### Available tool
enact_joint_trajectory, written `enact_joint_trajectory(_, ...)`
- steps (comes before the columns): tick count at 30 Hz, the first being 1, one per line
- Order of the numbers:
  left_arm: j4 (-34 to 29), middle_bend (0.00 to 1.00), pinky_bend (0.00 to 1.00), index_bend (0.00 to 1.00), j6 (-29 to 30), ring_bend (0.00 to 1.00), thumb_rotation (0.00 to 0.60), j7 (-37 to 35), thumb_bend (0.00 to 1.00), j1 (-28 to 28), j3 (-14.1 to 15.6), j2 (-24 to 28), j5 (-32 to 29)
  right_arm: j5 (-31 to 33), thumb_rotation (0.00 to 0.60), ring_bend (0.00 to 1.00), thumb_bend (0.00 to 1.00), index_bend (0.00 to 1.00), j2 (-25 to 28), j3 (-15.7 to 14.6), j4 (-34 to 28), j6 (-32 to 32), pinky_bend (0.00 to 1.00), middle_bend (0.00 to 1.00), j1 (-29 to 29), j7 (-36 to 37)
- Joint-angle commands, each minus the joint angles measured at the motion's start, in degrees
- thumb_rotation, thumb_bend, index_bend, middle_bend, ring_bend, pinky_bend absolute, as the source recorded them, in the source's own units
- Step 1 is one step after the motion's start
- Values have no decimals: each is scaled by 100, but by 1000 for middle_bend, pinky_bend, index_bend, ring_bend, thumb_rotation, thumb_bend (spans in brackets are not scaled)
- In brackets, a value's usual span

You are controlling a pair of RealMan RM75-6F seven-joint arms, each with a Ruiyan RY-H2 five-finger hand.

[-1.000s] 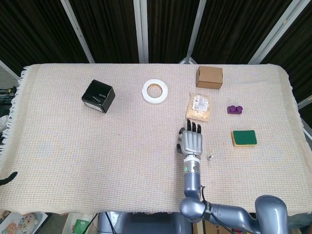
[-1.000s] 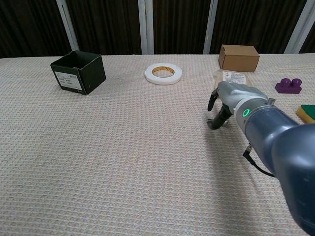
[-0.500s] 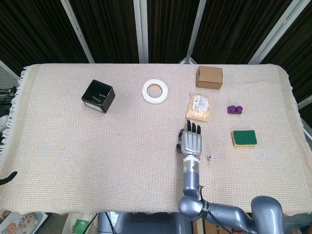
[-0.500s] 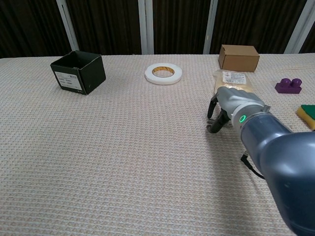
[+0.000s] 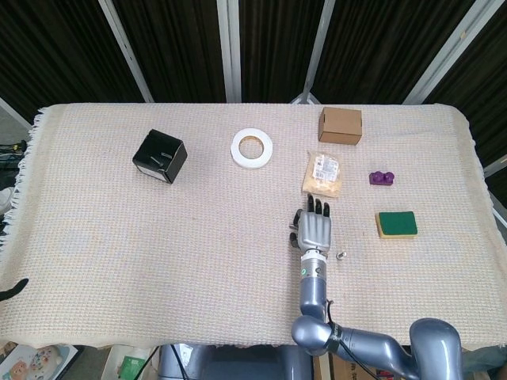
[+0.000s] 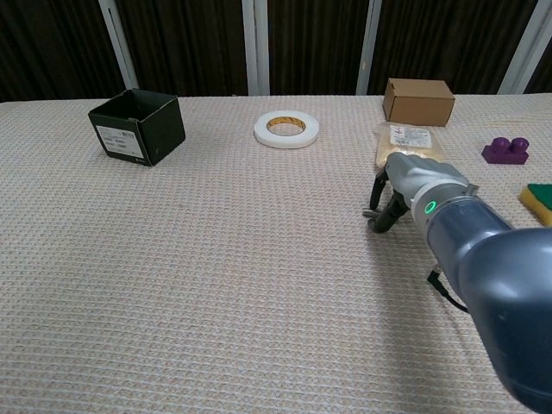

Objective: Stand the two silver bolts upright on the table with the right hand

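Observation:
My right hand (image 5: 314,230) lies low over the table's front right part, palm down, below the snack bag. In the chest view my right hand (image 6: 412,183) has its dark fingertips (image 6: 379,217) curled down to the cloth. One small silver bolt (image 5: 341,255) sits on the cloth just right of the wrist, apart from the hand. The other bolt is not visible, and whether the fingers hold it cannot be told. A dark sliver at the front left table edge, perhaps my left hand (image 5: 13,289), shows too little to read.
Just beyond the fingers lies a snack bag (image 5: 322,173), with a cardboard box (image 5: 340,125) behind it. A green sponge (image 5: 396,224) and a purple block (image 5: 382,178) sit to the right. A tape roll (image 5: 252,148) and a black box (image 5: 159,156) stand further left.
The right hand has shifted slightly to the right and sunk closer to the cloth. The visible bolt has not moved.

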Motion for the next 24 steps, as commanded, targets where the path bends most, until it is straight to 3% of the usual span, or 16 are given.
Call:
enact_joint_trajectory(1, 3, 123, 81, 136, -2, 7, 600, -10, 147, -1, 0, 4, 1, -2, 600, 0, 355, 503, -23, -1, 21, -6, 11, 0, 6, 8)
enact_joint_trajectory(24, -6, 123, 81, 136, -9, 7, 600, 33, 147, -11, 11, -4, 13, -9, 600, 0, 356, 555, -37, 41, 118, -35, 11, 0, 2, 28)
